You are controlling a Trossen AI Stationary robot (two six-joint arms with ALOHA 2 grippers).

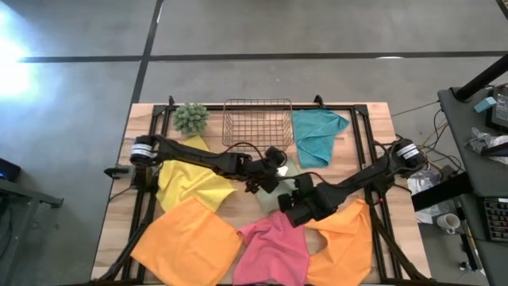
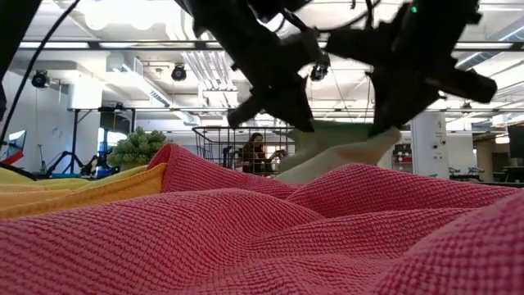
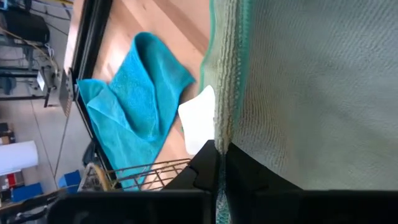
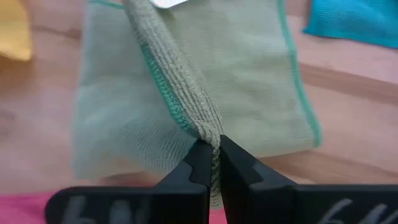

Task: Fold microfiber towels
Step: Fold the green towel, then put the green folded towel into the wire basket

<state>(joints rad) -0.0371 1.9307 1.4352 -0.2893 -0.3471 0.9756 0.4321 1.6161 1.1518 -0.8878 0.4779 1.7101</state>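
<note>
A sage green towel [image 1: 287, 176] with a teal stitched edge and a white tag [image 3: 199, 121] is at the table's middle, between my two grippers. My left gripper [image 1: 272, 175] is shut on it at its left side. My right gripper [image 1: 296, 206] is shut on it at its near side. In the low view the towel [image 2: 344, 156] is raised behind the pink towel [image 2: 246, 229]. A teal towel [image 1: 317, 135] lies at the far right. A yellow towel [image 1: 190, 183] lies at the left, and two orange towels [image 1: 186, 238] [image 1: 349, 238] and the pink towel [image 1: 274, 246] lie along the near side. My left gripper pinches the sage towel's teal-stitched edge [image 3: 222, 124] between its two fingers, close to the white tag. The cloth spreads away from the fingers [image 3: 205, 163], above the wood. My right gripper pinches a bunched, stitched edge of the sage towel [image 4: 208, 134] between its two fingers [image 4: 193, 163]. The edge rises from the fingers as a ridge, and the rest of the cloth hangs slack beyond it over the table.
A wire basket [image 1: 256, 123] stands at the far middle, with a fuzzy green plant ball [image 1: 191, 117] to its left. Black frame rails [image 1: 155, 159] run along the table's sides. A person [image 2: 254, 152] sits in the room beyond the table.
</note>
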